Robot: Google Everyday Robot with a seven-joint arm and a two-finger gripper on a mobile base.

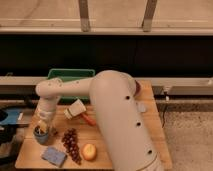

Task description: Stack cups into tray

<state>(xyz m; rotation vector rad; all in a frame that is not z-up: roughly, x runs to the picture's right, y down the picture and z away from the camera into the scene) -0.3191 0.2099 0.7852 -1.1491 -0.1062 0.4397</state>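
Cups: pale blue cup (41, 135) on table (115, 150) front-left, w/ gripper (42, 128) directly over/in it; fingers closing. Tray (70, 75) at table rear, well apart.

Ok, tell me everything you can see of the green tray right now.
The tray is a green rectangular plastic bin with raised walls and a lipped rim. It sits upright at the table's back edge, left of centre. The arm crosses in front and hides most of its inside; no cup shows in the visible part. The gripper is apart from it, down at the cup near the table's front left.
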